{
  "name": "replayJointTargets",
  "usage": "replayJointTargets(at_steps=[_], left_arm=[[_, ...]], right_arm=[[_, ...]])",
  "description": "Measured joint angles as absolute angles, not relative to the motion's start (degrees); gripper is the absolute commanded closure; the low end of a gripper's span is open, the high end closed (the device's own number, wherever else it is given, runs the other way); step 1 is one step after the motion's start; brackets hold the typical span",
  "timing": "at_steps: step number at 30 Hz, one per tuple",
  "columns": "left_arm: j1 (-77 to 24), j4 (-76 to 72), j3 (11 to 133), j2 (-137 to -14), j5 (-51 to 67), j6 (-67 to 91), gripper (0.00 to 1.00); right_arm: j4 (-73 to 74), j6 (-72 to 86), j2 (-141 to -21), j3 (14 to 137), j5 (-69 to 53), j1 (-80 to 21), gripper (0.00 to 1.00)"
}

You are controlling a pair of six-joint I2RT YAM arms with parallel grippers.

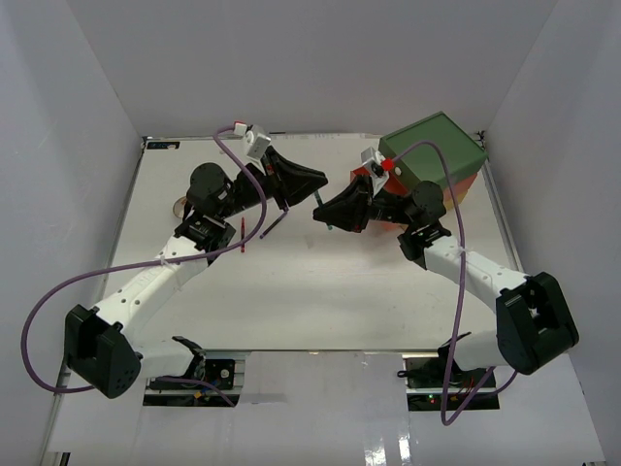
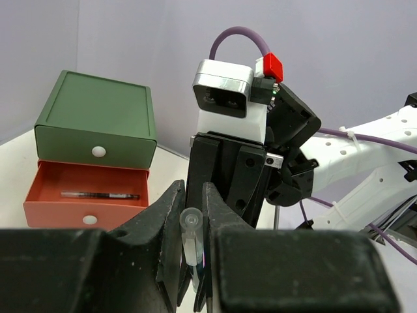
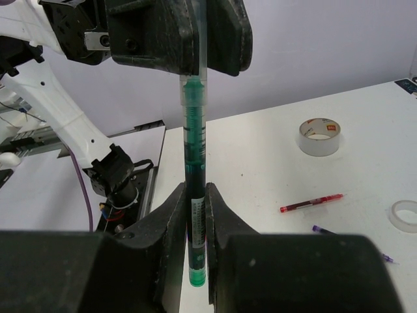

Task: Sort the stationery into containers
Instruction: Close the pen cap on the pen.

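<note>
Green pen point(image 3: 194, 150): upright, centre frame, held at both ends.
Right hand point(image 3: 195, 215): closed on its lower end.
Left hand point(image 2: 193, 208): closed on its clear end.
Chest point(image 2: 98, 124): left of frame, orange drawer point(image 2: 58, 212) open, dark pen point(image 2: 99, 195) inside.
Desk point(image 3: 260, 169): tape roll point(image 3: 320, 136) and red pen point(image 3: 311, 203) at right.

Left arm point(image 1: 146, 282) reaching up from near-left base, elbow folding, forearm pointing right toward centre. Right arm point(image 1: 475, 272) reaching from near-right base, forearm pointing left. Wrists facing each other, fingertips nearly meeting between arms. Left gripper point(image 2: 193, 202) pinching one end of green pen point(image 3: 194, 130), jaws standing narrow. Right gripper point(image 3: 194, 199) pinching other end of same pen, jaws narrow, fingers point(image 3: 171, 215) pressing shaft from both sides
</note>
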State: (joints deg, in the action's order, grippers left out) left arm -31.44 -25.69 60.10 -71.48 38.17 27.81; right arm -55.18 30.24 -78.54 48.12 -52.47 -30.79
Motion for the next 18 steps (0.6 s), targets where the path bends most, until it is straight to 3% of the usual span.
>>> replayJointTargets(at_steps=[12, 18], left_arm=[[-32.53, -21.5, 61.1, -72.53, 38.74, 25.3, 0.59], [-32.91, -20.14, 60.36, -73.03, 39.44, 24.8, 0.54]], right_arm=[[-57.34, 29.85, -77.93, 46.78, -49.52, -30.63, 0.92], [-59.16, 30.06, -77.93, 44.47, -48.31, -30.37, 0.92]])
